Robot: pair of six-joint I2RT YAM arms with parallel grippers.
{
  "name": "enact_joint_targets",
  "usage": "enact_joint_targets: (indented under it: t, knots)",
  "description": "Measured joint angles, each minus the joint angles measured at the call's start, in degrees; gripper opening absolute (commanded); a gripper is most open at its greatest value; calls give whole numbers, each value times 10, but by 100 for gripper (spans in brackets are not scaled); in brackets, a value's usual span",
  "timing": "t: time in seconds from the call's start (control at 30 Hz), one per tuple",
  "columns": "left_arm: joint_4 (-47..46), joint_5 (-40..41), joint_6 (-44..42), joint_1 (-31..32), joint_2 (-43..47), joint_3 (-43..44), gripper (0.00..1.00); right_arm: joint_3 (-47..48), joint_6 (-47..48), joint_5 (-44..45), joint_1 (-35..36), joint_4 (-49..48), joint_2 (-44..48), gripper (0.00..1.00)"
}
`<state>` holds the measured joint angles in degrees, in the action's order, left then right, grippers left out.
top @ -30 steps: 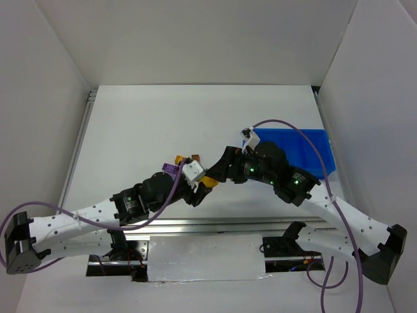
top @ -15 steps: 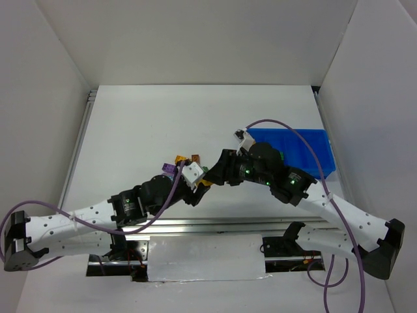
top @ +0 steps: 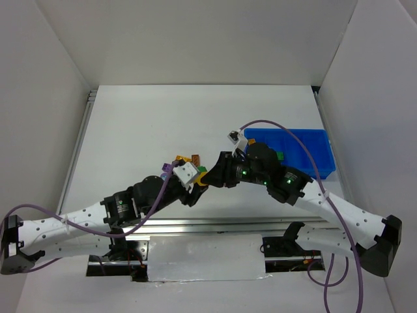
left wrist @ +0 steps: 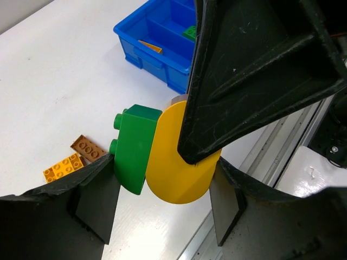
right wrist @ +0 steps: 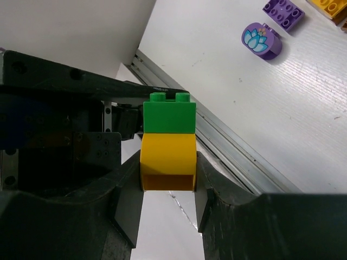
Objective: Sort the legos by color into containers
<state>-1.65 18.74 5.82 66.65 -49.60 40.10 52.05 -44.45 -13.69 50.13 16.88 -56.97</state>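
1. Step in hand, as I judge it: a green brick (right wrist: 169,116) and a yellow brick (left wrist: 179,173) are stuck together and have to be pulled apart before either can be sorted.
2. The right end effector (right wrist: 168,179) is clenched on the yellow brick, with one finger on each flank. The green brick stands proud of its fingertips, studs outward.
3. The left end effector (left wrist: 162,187) straddles the joined pair, one pad beside the green end and one beside the yellow end. I cannot tell whether it is pressing or only resting alongside.
4. The pair is held off the worktop (top: 143,130), over its near middle, where the two arms meet.
5. Pose: the left arm stretches in low from the near left. The right arm comes from the near right with its elbow raised and its wrist turned left toward the other wrist.
6. The next move probably calls for a firm hold on the green brick alone, then a pull or twist away from the yellow.
7. The blue tray (top: 313,140) lies to the right. A green piece (left wrist: 190,32) and an orange-yellow piece (left wrist: 149,46) already sit in separate compartments.
8. An orange brick (left wrist: 62,167), a brown brick (left wrist: 87,147), a round purple piece (right wrist: 261,40) and a purple brick (right wrist: 283,12) lie loose and unsorted.
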Motion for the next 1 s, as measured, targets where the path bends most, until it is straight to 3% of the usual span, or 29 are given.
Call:
enact_joint_targets:
  t: [0.03,0.13,0.17,0.47,0.73,1.0]
  knots:
    - [-1,-2,0,0,0,0,59,-2,1,0,0,-2,4,0]
    - [-1,-11,0,0,2,0,94,-21,3,-1,0,-21,20,0]
    - [2,-21,0,0,4,0,99,-27,8,-3,0,-28,26,0]
    - [46,-33,36,3,22,2,100,-43,67,-4,0,-69,44,0]
    - [100,-11,119,3,111,46,100,-67,122,5,-28,-66,88,0]
    - [134,-99,214,2,98,163,95,-69,228,-176,-58,-67,132,0]
